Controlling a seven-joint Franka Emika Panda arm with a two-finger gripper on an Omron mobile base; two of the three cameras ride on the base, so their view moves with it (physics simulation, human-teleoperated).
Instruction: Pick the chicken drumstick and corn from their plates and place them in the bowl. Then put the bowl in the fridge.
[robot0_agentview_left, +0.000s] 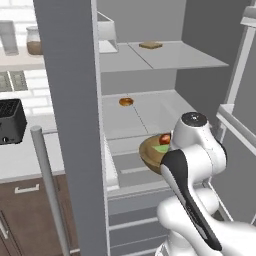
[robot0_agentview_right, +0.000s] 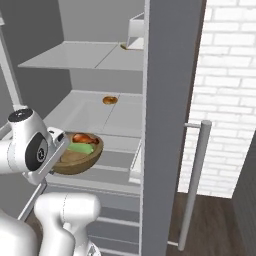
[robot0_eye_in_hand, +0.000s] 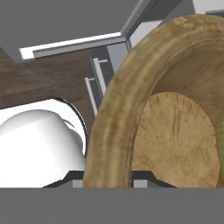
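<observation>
Wood grain up close: the bowl (robot0_eye_in_hand: 175, 131) is thick-rimmed, light brown, streaky along the lip and smooth on its rounded inner floor. The gripper (robot0_eye_in_hand: 108, 180) is clamped on that rim, one dark tip either side of the wall at the near edge.

Starting at the left, a black boxy appliance (robot0_agentview_left: 11, 121) sits on the pale counter (robot0_agentview_left: 25, 155) beside a dark brown cabinet (robot0_agentview_left: 30, 215), white tiling behind. Next comes the tall grey fridge (robot0_agentview_left: 67, 125), flat and matte, with a long round bar handle (robot0_agentview_left: 47, 185) on its edge. Inside, pale grey shelves (robot0_agentview_left: 165, 57) look smooth and glassy; a small flat brown item (robot0_agentview_left: 150, 45) lies on the upper one, and a small orange-brown round thing (robot0_agentview_left: 126, 101) rests far back on the shelf below.

Right of that the bowl hangs in the fridge opening, tilted, just below the front of the lower shelf. The chicken drumstick (robot0_agentview_right: 84, 138), glossy and orange-brown, lies in it alongside the corn (robot0_agentview_right: 80, 148), a pale green matte cylinder. They touch.

Furthest right, a white brick wall (robot0_agentview_right: 227, 75) and dark plank floor (robot0_agentview_right: 220, 220).
</observation>
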